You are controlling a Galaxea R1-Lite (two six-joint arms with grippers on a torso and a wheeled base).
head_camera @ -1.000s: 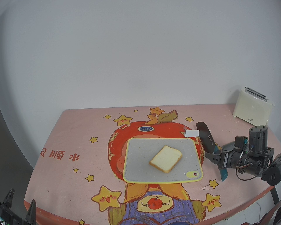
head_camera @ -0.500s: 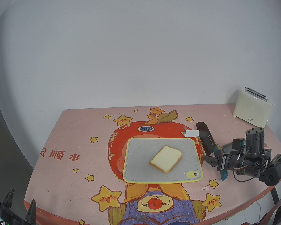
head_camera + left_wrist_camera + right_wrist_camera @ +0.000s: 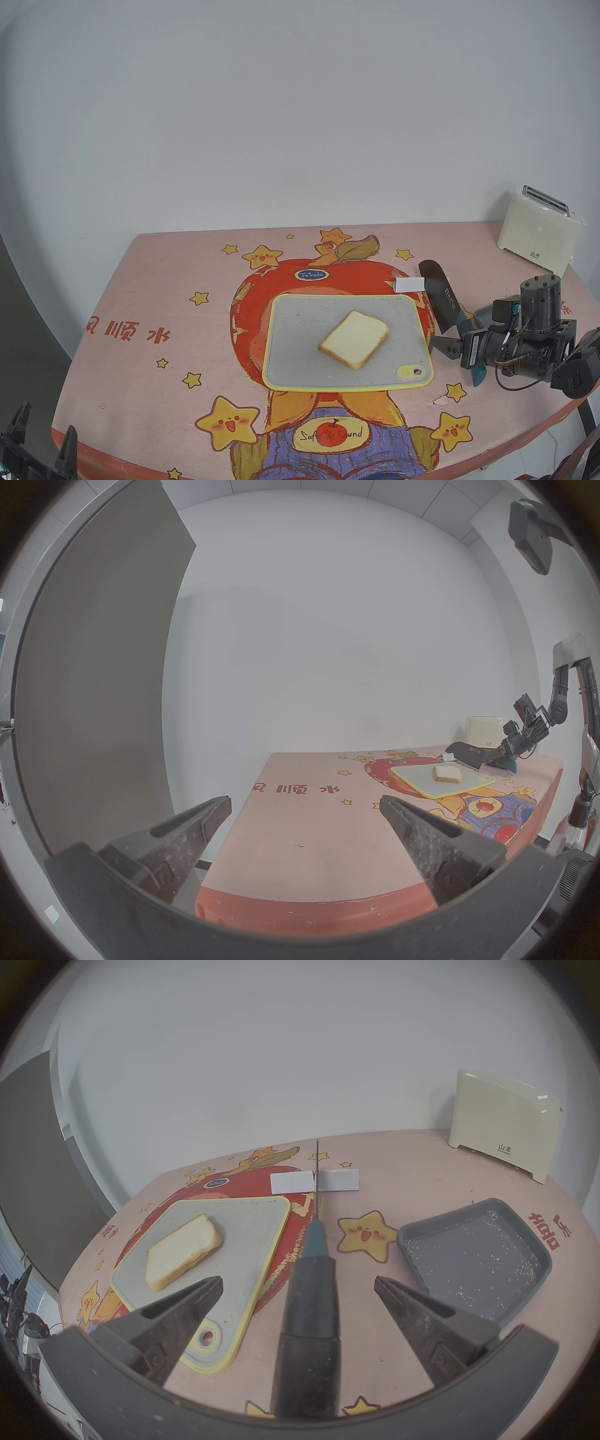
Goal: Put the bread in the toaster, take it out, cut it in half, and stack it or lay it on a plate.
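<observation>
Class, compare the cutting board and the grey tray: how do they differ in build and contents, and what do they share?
The cutting board is flat, light grey with a yellow edge and a hanging hole; the tray is darker grey with raised walls. The cutting board carries the bread slice; the tray holds only crumbs. Both have rounded corners and lie on the table.

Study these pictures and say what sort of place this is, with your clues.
Probably a mock kitchen in a bare test room: a toaster, bread on a cutting board and a knife, all on a cartoon-printed table against a blank wall.
</observation>
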